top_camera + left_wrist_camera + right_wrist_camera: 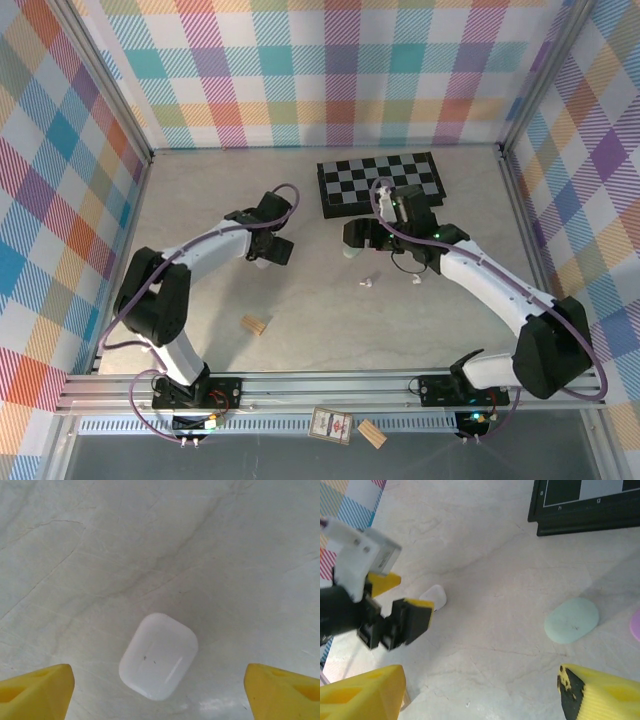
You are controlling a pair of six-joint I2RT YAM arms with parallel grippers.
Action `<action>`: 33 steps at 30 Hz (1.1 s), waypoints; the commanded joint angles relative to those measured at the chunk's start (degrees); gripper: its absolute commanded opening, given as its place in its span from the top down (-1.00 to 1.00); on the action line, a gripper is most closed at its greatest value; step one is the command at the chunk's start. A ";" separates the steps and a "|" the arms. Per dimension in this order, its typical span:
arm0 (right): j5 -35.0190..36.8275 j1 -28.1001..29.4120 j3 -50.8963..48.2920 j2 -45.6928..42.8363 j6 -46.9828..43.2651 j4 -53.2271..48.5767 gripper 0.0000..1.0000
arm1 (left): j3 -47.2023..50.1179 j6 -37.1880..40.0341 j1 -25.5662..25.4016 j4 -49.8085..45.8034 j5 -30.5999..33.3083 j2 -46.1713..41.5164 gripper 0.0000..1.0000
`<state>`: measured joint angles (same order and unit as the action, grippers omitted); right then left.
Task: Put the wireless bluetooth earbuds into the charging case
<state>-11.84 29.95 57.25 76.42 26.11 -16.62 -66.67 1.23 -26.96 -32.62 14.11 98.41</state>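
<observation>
A closed white charging case [159, 656] lies flat on the marble table, between the wide-apart yellow fingertips [36, 690] of my left gripper [160, 692], which touch nothing. From above, the left gripper [272, 248] hangs over that case. My right gripper [480, 695] is open too, with bare table between its fingers. A pale green case [571, 620] lies closed ahead of it to the right, and the white case [434, 596] sits by the left gripper [395, 617]. Two tiny white earbuds [368, 282] [413, 280] lie loose on the table near the right gripper [358, 236].
A black chessboard [378, 183] lies at the back of the table, right behind the right wrist. A tan wooden block [257, 324] sits near the front left. A purple object [636, 622] is cut off by the right wrist view's edge. Plaid walls enclose the table.
</observation>
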 commanded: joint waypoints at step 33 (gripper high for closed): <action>-9.05 -1.34 -2.45 -4.32 3.57 0.17 -0.57 | 5.37 13.51 -3.40 9.05 -14.09 -6.81 0.01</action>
<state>-16.01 29.45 54.89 73.60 28.23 -18.83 -63.66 10.90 -28.58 -30.57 2.50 96.42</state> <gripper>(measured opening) 0.788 0.501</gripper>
